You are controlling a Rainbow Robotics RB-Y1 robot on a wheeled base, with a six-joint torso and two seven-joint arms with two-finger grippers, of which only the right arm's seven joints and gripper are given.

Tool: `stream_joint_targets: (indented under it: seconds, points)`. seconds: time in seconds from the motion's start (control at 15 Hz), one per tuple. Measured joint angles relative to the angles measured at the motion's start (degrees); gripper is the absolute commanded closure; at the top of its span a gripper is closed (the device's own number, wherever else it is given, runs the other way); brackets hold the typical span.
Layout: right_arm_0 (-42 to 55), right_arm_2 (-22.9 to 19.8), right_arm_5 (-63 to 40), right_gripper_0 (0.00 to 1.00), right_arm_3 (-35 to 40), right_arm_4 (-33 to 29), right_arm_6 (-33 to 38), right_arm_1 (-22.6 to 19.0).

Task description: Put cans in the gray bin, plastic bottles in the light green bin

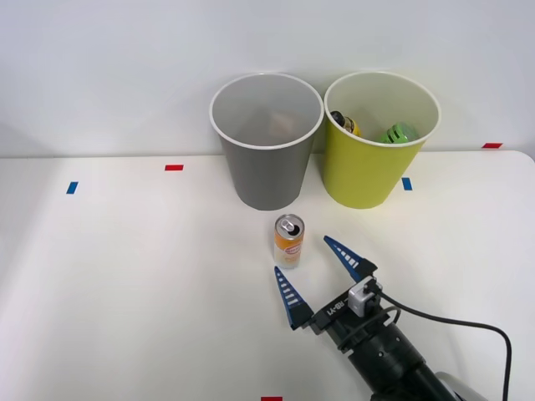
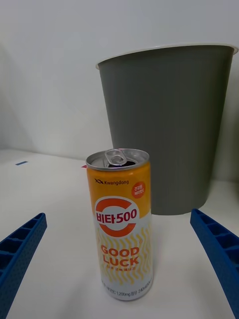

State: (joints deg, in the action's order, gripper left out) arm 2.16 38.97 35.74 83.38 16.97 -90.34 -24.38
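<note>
A slim orange and pale yellow can (image 1: 288, 241) (image 2: 120, 224) stands upright on the white table, in front of the gray bin (image 1: 266, 142) (image 2: 167, 124). Right of that bin stands the light green bin (image 1: 378, 140), holding a bright green bottle (image 1: 396, 133) and a yellow bottle with a dark cap (image 1: 343, 122). My right gripper (image 1: 316, 274) (image 2: 119, 269) is open just short of the can, its blue ribbed fingers (image 1: 287, 297) spread wider than the can and not touching it. Something pale lies inside the gray bin; I cannot tell what.
Small red (image 1: 174, 167) and blue (image 1: 72, 187) tape marks dot the table. A white wall rises right behind the bins. A black cable (image 1: 468, 326) trails from my wrist at the lower right.
</note>
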Motion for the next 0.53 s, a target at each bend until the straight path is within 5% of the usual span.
stream_joint_targets:
  seconds: [0.53]
  points:
    - [-8.79, -0.13, 1.78, 0.00, -11.21, -0.08, -1.82, 6.81]
